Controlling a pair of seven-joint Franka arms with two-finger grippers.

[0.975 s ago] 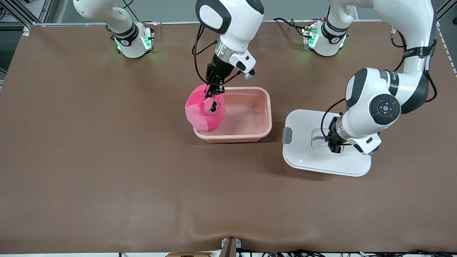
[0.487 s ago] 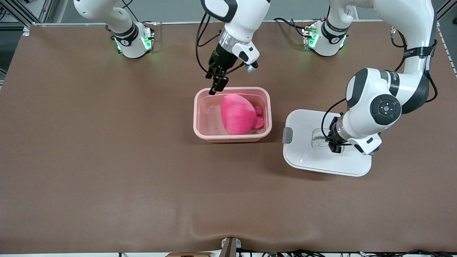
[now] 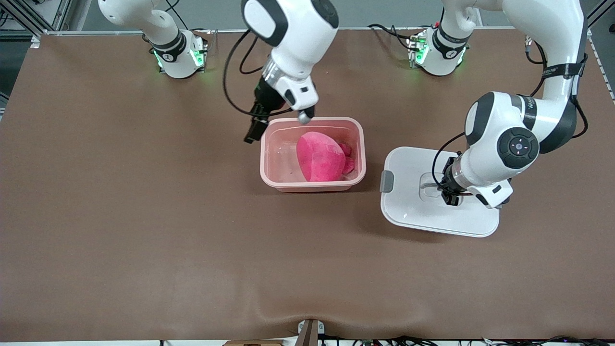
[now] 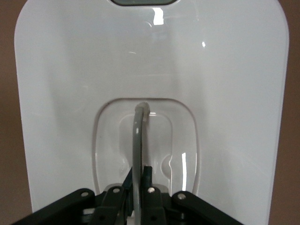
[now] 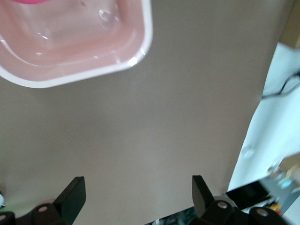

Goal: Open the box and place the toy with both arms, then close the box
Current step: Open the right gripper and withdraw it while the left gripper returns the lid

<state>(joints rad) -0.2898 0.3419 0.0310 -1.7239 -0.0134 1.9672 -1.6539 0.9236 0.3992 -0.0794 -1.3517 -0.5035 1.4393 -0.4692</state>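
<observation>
Front view, lid (image 3: 423, 211): white, held up above the brown table (image 3: 144, 216), nearest the camera of the lot, toward the left arm's end and just beside the tub
Left claw (image 3: 450, 197): down in the lid's recessed handle dip; the left wrist view shows its fingers (image 4: 147, 176) pinched together on the thin grey handle (image 4: 137, 150)
Tub (image 3: 313, 185): pink see-through box, open, a bit farther from the camera than the lid
Toy (image 3: 321, 157): hot-pink plush sitting inside the tub, at the end closer to the lid
Right claw (image 3: 253, 130): up off the table just past the tub's corner toward the right arm's end, holding nothing; the right wrist view shows its fingertips (image 5: 72, 193) wide apart over bare table with the tub's corner (image 5: 136, 44) in sight
</observation>
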